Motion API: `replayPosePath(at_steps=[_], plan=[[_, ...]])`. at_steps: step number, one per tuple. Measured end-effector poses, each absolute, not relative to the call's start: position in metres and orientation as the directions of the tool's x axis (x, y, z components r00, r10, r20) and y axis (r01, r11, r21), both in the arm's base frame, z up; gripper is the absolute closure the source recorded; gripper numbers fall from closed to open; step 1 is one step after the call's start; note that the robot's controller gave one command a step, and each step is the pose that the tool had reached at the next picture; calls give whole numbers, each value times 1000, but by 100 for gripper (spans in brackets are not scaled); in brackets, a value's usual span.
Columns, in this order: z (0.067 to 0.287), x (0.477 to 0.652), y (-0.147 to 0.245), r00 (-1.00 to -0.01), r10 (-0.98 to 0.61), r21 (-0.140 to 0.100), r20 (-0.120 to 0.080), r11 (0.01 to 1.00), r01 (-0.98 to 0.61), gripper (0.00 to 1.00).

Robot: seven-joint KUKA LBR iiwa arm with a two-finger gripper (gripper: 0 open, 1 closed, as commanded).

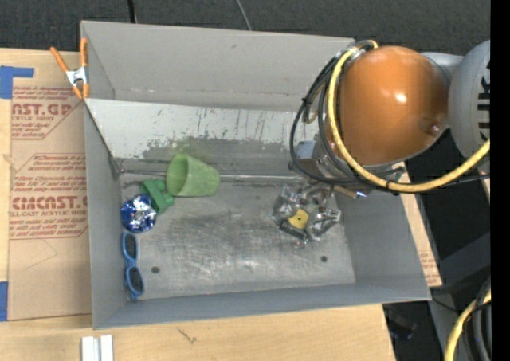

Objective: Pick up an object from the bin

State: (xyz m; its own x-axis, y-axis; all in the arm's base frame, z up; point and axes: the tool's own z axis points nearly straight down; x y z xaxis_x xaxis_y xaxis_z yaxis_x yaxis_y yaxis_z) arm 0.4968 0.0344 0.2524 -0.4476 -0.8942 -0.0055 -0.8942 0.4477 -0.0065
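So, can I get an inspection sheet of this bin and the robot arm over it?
Surface: grey metal bin, floor scuffed.
Job's things: green cup on its side, back left; small green thing beside it; shiny blue ball and blue sunglasses along the left wall.
Clutter: small yellow thing at the gripper; held or not, cannot tell.
Grippers: gripper low over the floor's right side.
Cables: yellow and black cables loop round the arm's orange cover.
Surroundings: tan tabletop in front of the bin.
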Motion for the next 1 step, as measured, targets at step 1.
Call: replayPosePath(at_steps=[1], plan=[[237, 527, 37, -320, -947, 0, -3, 320, -947, 100]])
